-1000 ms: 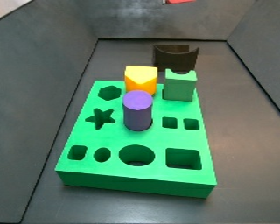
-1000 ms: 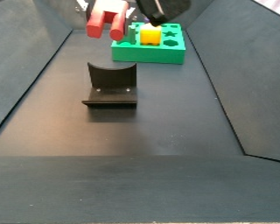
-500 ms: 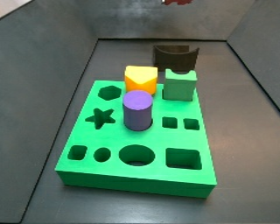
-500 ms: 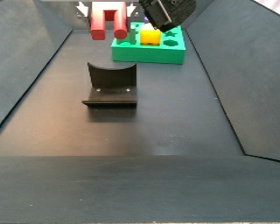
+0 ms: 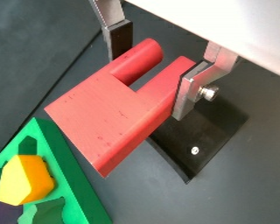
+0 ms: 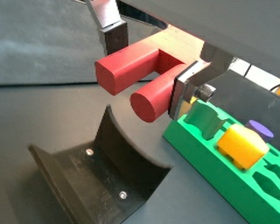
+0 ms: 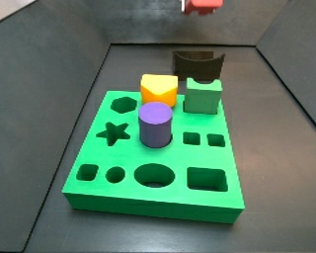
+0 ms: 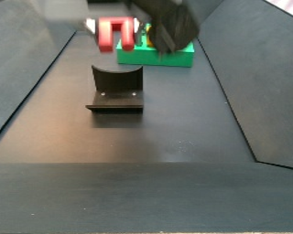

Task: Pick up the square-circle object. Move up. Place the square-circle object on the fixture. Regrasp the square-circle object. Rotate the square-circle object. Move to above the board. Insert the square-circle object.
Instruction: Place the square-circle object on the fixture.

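your tool (image 5: 154,66) is clamped on the square-circle object (image 5: 113,109) above the fixture (image 6: 101,166), looks rigid and light, so hold it mid-body

Side views: one looks down over the board (image 7: 154,148) toward the fixture (image 7: 197,63); another faces back, fixture (image 8: 114,90) nearer.
Wrist views: close on the claw (image 5: 154,66) (image 6: 149,61).
Shared: board, fixture.
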Tool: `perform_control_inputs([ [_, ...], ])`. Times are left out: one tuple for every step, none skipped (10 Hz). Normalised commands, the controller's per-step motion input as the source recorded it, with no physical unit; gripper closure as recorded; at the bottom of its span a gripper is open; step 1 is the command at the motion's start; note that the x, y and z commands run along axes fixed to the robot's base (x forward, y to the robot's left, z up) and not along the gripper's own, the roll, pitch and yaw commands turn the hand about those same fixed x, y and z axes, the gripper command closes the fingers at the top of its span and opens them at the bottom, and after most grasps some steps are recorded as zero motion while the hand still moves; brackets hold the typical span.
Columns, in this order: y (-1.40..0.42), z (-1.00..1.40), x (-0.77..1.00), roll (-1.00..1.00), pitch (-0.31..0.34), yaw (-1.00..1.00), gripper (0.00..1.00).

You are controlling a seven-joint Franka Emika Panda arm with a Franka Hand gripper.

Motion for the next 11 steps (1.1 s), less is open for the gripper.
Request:
perform_control_inputs([
  [0.08,-1.00,0.13,-1.00,0.071,-0.17,1.00],
  [0.08,-1.00,0.14,-1.00,0.072,-0.18,1.00],
  [0.09,-1.00,0.14,-0.94,0.062,-0.19,1.00],
  [0.09,-1.00,0.16,-0.71,0.041,-0.17,1.00],
  [0.10,-1.00,0.17,-0.54,0.028,-0.15,1.00],
  [0.11,-1.00,0.18,-0.32,0.021,-0.13,1.00],
  [0.10,-1.00,0.18,-0.24,0.013,-0.12,1.00],
  [0.11,-0.97,0.18,-0.18,0.004,-0.10,1.00],
  [0.10,-0.78,0.16,-0.16,-0.006,-0.09,1.00],
  [0.07,-0.55,0.12,-0.14,-0.011,-0.08,1.00],
  [0.07,-0.45,0.11,-0.13,-0.013,-0.06,1.00],
])
